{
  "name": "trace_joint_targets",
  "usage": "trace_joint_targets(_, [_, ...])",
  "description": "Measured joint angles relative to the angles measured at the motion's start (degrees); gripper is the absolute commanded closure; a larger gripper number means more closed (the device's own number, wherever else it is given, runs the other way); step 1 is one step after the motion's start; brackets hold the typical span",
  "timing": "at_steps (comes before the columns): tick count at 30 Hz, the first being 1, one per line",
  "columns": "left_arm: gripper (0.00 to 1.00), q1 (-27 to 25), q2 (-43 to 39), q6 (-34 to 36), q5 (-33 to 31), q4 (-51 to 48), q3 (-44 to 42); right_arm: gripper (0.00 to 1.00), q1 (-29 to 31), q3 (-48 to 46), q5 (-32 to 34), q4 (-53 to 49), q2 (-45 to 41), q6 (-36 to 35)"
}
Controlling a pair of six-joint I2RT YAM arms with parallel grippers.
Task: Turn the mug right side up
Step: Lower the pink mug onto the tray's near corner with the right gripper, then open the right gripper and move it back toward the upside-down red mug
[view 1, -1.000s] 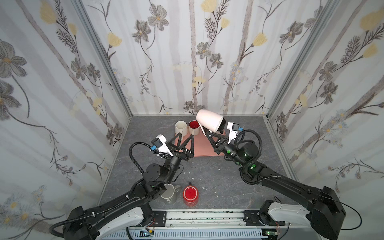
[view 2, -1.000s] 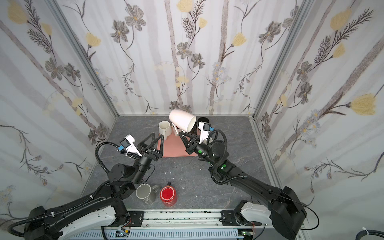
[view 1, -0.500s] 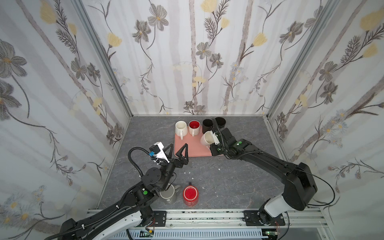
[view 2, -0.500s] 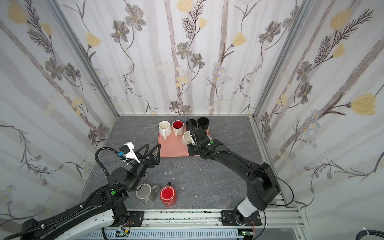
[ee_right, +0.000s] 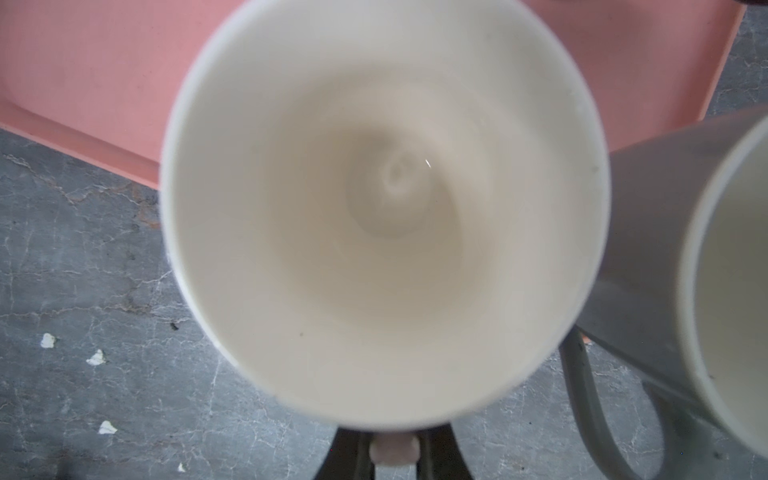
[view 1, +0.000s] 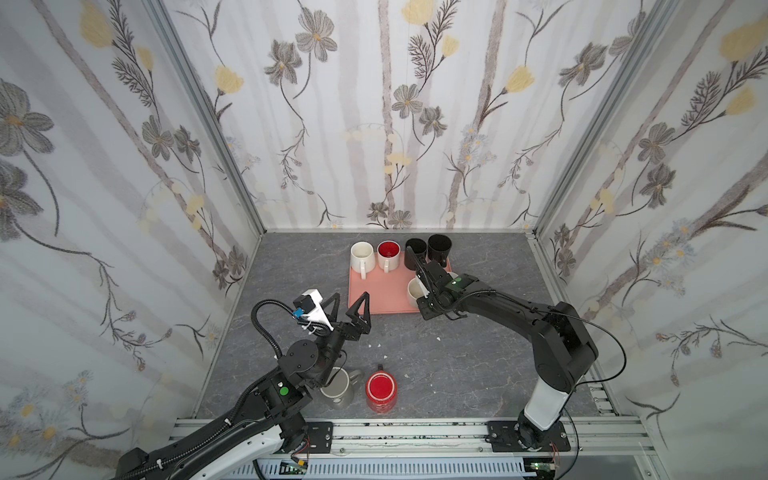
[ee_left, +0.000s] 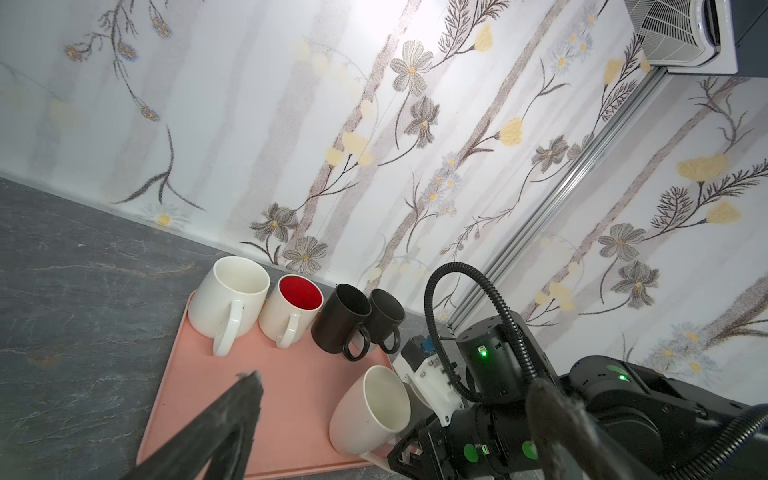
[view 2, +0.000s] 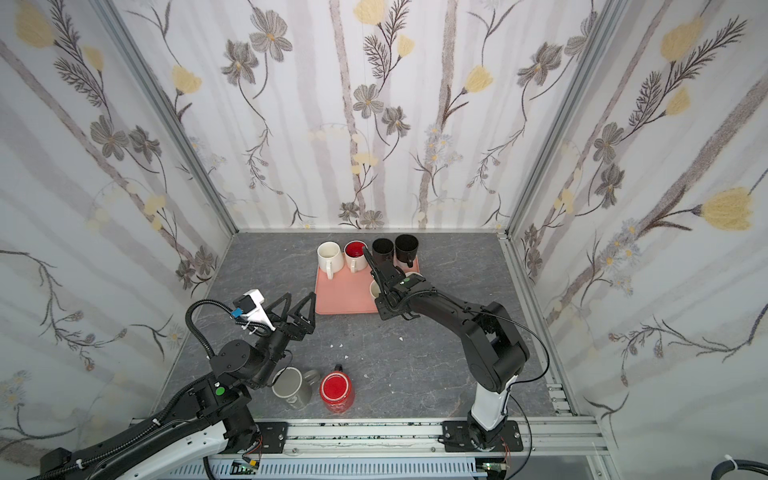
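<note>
**Item:** white mug [view 1: 414,289].
**Location:** near right corner of the pink tray [view 1: 374,301]. The mouth faces up and the long axis is close to vertical, tipped slightly toward the right arm in the left wrist view.
**Held by:** right gripper [ee_right: 394,457], clenched on the handle [ee_right: 394,448], which points back toward that arm. This arm is the nearer one.
**Left gripper** [view 1: 349,296]: spread wide and empty, above the counter [view 1: 457,365] off the tray's front edge, apart from the mug.
**Obscured:** the mug's base. It is probably at or just above the tray, but contact cannot be confirmed.
**Adjacent:** grey mug [ee_right: 665,257], just beside the white mug and largely covered by the right arm in both top views.
</note>
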Motion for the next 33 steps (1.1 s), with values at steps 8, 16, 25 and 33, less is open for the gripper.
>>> trace_joint_targets(8, [0.00,0.2,-1.8,-0.2,-0.4,-1.0,-0.3,1.00,-0.8,2.7,1.8,-0.6,2.5,-0.9])
trace_joint_targets(16, [0.00,0.3,-2.4,-0.7,-0.4,-1.9,-0.5,0.71,-1.1,4.3,2.2,-2.3,3.4,-1.7])
trace_joint_targets(25, [0.00,0.6,-2.4,-1.1,-0.4,-3.2,-0.5,0.45,-0.9,4.9,1.1,-2.2,0.8,-2.3])
trace_joint_targets(33, [0.00,0.7,-1.7,-1.2,0.0,-6.6,1.4,0.15,4.5,-0.7,-1.0,4.2,-11.3,-2.3])
